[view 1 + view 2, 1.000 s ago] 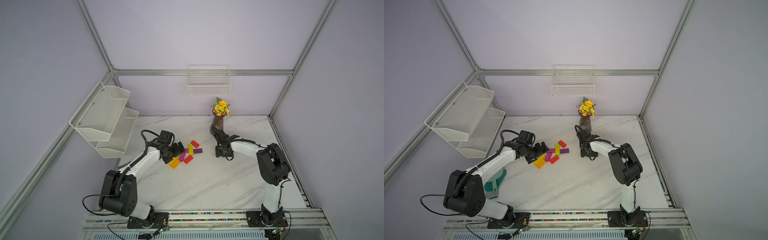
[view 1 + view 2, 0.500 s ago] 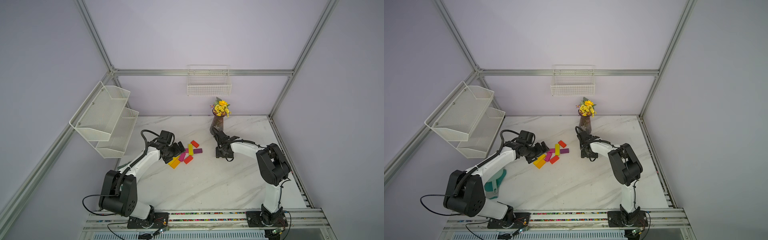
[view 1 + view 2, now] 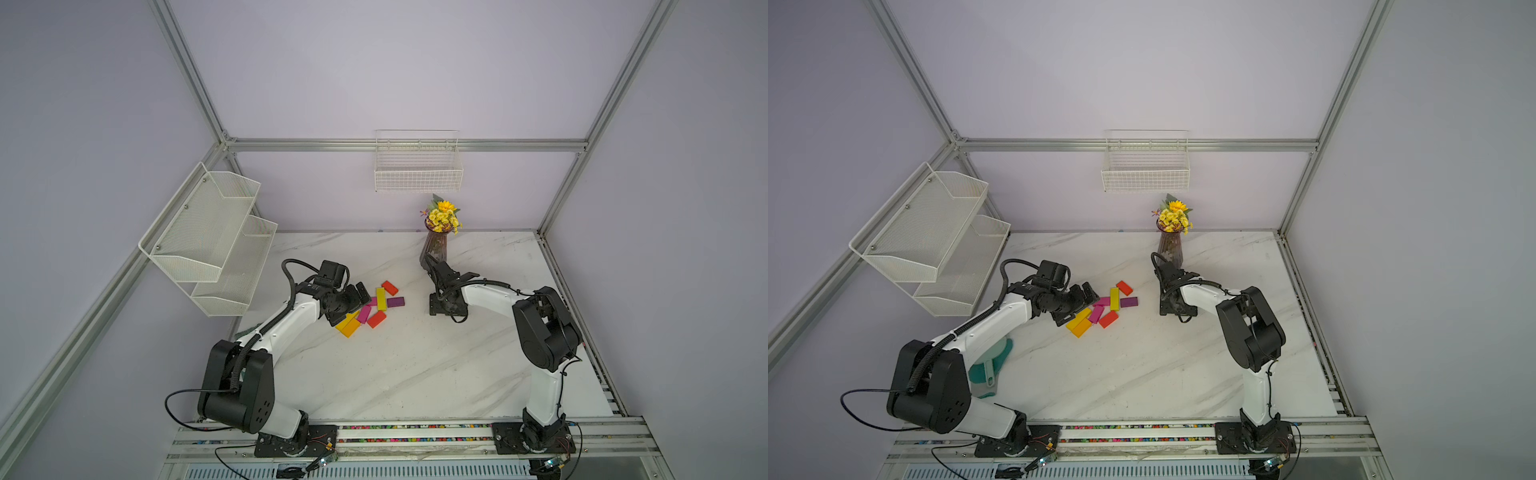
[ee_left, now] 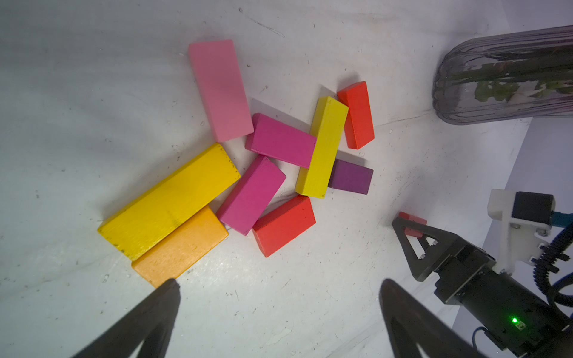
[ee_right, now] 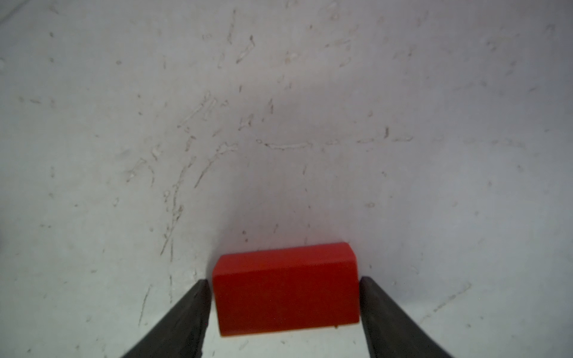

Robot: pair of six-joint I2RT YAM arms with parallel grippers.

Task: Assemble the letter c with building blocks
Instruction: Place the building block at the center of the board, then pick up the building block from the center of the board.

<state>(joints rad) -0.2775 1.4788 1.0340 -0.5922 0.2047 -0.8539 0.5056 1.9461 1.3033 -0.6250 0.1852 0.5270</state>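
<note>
I see the building blocks [image 3: 370, 309] lying flat in a loose cluster on the table [image 3: 415, 365] near frame centre in both top views: red, yellow, orange, pink, magenta and purple. A separate red block [image 5: 285, 288] sits between the fingers of the right end effector [image 5: 283, 280]; I cannot tell whether they grip it. The left end effector [image 4: 279, 285] is spread wide beside the cluster. A vase [image 3: 434, 249] stands above it in frame.

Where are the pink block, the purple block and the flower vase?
pink block [image 4: 220, 90]: left wrist view, middle of its flat top face.
purple block [image 4: 352, 176]: left wrist view, middle of its visible top face.
flower vase [image 3: 435, 246]: in a top view, on its glass body.
</note>
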